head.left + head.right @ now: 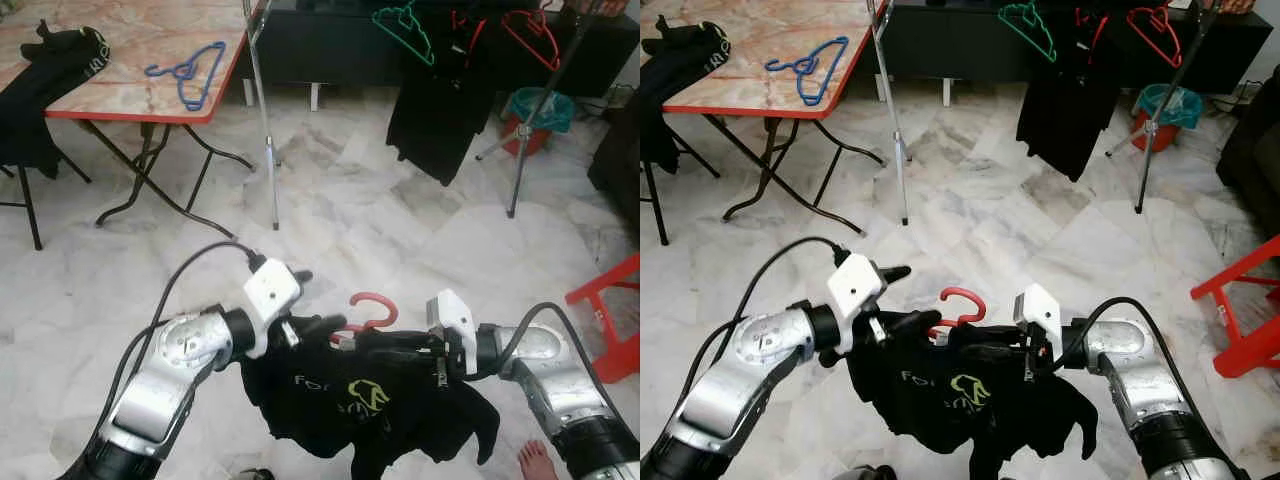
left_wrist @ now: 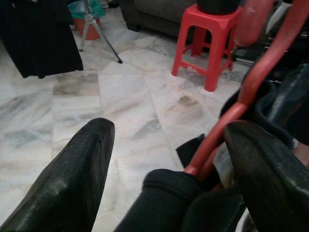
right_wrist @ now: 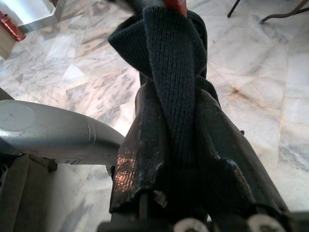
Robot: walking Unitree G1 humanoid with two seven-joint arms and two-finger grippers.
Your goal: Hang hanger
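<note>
Red plastic hanger (image 1: 372,308) inside black shirt (image 1: 370,400), right pincer (image 1: 425,348) pinching knit collar, left pincer (image 1: 305,325) spread.

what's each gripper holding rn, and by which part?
Right gripper is shut on the black shirt, pinching a fold of fabric by the collar. Left gripper is open beside the red hanger near its neck, not clamped.

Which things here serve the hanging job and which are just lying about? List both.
In the job: red hanger carrying the black T-shirt; left gripper open beside it; right gripper shut on the shirt's collar; clothes rack.

Lying about: blue hanger on the folding table; red stool; green bin; green hanger.
</note>
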